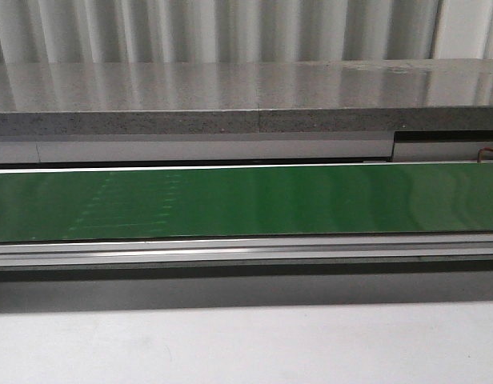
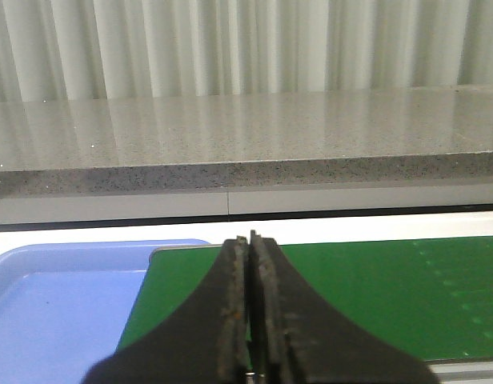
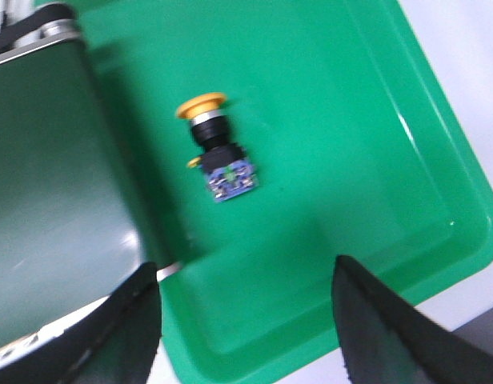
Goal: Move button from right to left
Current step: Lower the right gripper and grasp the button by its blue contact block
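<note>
The button (image 3: 217, 151) lies on its side in a green tray (image 3: 350, 160), its yellow mushroom head away from my fingers and its blue-and-grey block nearer them. My right gripper (image 3: 245, 276) hangs open above the tray, apart from the button, with nothing between its fingers. In the left wrist view my left gripper (image 2: 251, 240) is shut and empty, held over the end of the green conveyor belt (image 2: 374, 296). The front view shows neither gripper and no button.
A blue tray (image 2: 54, 304) lies beside the belt's end under the left arm. The green belt (image 1: 246, 200) runs across the front view, with a grey stone ledge (image 1: 230, 96) behind it. The belt's end (image 3: 46, 184) borders the green tray.
</note>
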Tool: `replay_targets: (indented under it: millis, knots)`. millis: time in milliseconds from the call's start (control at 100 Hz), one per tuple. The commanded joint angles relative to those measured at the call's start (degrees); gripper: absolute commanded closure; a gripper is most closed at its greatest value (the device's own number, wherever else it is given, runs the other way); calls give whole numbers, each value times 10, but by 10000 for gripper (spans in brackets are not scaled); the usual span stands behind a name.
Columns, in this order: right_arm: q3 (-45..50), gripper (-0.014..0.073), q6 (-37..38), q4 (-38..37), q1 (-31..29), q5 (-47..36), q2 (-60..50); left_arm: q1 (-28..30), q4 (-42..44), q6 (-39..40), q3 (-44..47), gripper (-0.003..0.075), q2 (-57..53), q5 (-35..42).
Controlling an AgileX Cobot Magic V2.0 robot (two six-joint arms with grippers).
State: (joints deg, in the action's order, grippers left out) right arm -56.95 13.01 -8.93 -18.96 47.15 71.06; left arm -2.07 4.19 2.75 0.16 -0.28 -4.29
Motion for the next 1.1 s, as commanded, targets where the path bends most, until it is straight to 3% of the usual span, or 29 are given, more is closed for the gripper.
replay_targets:
  millis: [0,200,380,1090]
  knots:
    - [-39,123,1,-14,-22,-25,29,-2,-1,0,23,741,-18,43]
    - [-87,123,-38,-8,-32,6,126,-2,-1,0,23,741,-18,43]
    - [-128,123,-112,40,-32,36,206,-2,-1,0,23,741,-18,43]
    - [-159,123,-130,38,-42,8,349,-2,-1,0,23,741,-18,43]
